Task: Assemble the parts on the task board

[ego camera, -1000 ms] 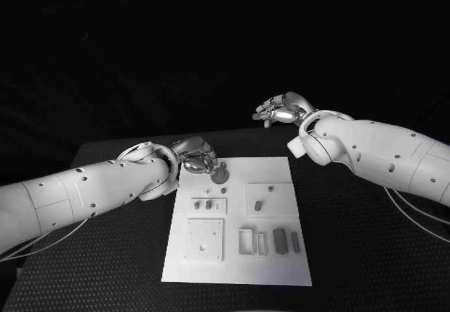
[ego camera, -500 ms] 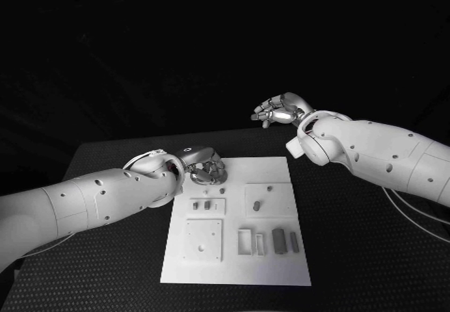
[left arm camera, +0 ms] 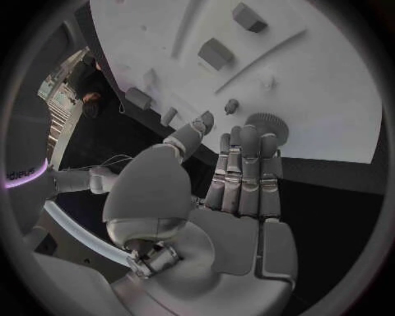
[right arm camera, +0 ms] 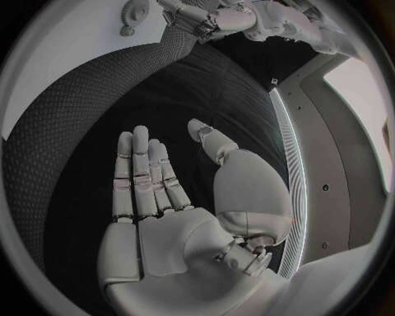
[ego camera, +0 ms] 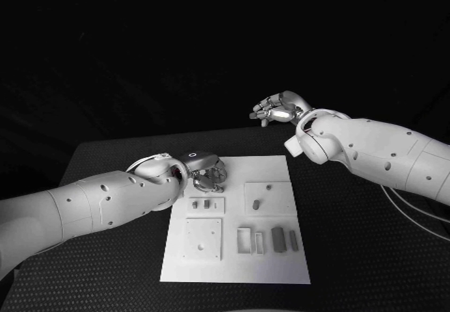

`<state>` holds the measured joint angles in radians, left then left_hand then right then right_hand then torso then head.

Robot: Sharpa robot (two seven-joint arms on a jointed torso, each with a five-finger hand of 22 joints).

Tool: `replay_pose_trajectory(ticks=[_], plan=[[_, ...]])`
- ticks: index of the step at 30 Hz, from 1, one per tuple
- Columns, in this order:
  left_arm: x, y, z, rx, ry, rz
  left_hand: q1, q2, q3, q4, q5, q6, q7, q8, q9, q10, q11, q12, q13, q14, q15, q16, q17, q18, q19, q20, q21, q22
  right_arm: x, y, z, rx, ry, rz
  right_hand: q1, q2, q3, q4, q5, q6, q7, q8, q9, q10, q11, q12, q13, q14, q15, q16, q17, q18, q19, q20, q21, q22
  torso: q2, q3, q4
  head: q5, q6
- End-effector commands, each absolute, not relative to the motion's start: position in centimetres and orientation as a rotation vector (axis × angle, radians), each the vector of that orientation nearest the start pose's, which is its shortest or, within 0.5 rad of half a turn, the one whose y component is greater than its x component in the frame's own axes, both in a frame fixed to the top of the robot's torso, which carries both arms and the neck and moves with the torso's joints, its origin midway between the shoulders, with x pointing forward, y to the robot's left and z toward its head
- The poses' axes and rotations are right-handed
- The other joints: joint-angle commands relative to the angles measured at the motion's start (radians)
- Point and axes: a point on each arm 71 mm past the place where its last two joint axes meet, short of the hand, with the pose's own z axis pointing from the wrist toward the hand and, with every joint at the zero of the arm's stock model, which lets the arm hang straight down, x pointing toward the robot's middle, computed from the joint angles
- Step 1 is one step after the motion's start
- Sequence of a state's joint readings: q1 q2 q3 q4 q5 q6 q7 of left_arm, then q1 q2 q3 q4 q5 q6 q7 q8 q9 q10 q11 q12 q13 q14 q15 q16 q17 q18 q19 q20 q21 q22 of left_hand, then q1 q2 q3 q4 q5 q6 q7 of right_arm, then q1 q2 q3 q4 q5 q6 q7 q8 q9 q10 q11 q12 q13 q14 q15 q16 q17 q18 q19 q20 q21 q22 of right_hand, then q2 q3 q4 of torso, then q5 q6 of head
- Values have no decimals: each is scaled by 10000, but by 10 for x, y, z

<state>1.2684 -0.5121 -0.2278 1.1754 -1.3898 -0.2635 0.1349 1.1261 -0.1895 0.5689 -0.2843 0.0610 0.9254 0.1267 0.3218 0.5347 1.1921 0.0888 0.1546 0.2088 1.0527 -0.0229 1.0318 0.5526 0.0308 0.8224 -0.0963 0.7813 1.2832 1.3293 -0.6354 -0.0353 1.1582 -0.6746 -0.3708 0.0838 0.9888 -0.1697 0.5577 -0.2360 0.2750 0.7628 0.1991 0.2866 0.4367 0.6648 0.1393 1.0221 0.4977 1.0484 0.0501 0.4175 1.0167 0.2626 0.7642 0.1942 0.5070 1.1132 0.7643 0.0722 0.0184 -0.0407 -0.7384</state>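
Note:
The white task board (ego camera: pixel 272 266) lies in the middle of the black table. A round toothed grey part (left arm camera: pixel 266 124) lies flat on the board's far left corner, also seen as the toothed part (right arm camera: pixel 133 12). My left hand (ego camera: pixel 208 174) hovers low over that corner with its fingers (left arm camera: pixel 245 164) straight and together, their tips at the toothed part's rim; whether they touch it I cannot tell. The thumb (left arm camera: pixel 189 137) stands apart and nothing is gripped. My right hand (ego camera: pixel 277 112) is raised beyond the board's far edge, palm flat (right arm camera: pixel 164 217), holding nothing.
On the board stand two short pegs (ego camera: pixel 201 204), a slotted piece (ego camera: pixel 256 206), a square plate (ego camera: pixel 205 238) and several upright blocks (ego camera: pixel 278 238) near the front. Black table mat (ego camera: pixel 365 260) surrounds the board on all sides.
My left hand has come nearer and lower over the board's far left corner, and now covers the toothed part in the head view. The right hand has barely moved.

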Motion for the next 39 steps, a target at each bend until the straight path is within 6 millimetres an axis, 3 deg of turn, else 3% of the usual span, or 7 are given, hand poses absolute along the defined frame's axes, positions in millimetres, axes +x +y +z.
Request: replay_pose_trajectory(ticks=[1, 19, 39], plan=[[519, 116, -232, 4698, 17428, -7746, 29, 74, -65, 8, -17, 12, 10, -86, -33, 87, -8, -116, -23, 109, 12, 122, 72, 176, 94, -238, 75, 46, 572, -208, -133, 5280, 15316, 9846, 29, 20, -34, 32, 49, -69, 162, 70, -17, -69, 20, 46, -12, 19, 54, -54, 17, -8, -24, 14, -33, 18, 5, -6, -1, -9, 15], [521, 113, -244, 4691, 17525, -7483, 310, 331, 77, 39, 93, 117, 13, -166, -144, 274, -74, -477, -74, 488, -78, 1209, 561, 382, 625, -333, 522, 438, 570, -208, -132, 5252, 15324, 9894, 25, 18, -36, 37, 53, -70, 163, 74, -21, -71, 20, 55, -23, 23, 54, -64, 26, -8, -21, 14, -40, 26, 7, 7, 0, -86, -31], [523, 110, -251, 4737, 17763, -7419, 390, 577, 272, 56, 91, 191, 19, -181, -187, 462, -112, -557, -48, 612, -115, 1604, 654, 442, 755, -352, 677, 464, 570, -207, -132, 5237, 15336, 9914, 26, 17, -35, 42, 55, -71, 162, 78, -25, -73, 20, 65, -36, 29, 54, -75, 37, -8, -17, 14, -48, 35, -2, -2, 2, -132, -46]])
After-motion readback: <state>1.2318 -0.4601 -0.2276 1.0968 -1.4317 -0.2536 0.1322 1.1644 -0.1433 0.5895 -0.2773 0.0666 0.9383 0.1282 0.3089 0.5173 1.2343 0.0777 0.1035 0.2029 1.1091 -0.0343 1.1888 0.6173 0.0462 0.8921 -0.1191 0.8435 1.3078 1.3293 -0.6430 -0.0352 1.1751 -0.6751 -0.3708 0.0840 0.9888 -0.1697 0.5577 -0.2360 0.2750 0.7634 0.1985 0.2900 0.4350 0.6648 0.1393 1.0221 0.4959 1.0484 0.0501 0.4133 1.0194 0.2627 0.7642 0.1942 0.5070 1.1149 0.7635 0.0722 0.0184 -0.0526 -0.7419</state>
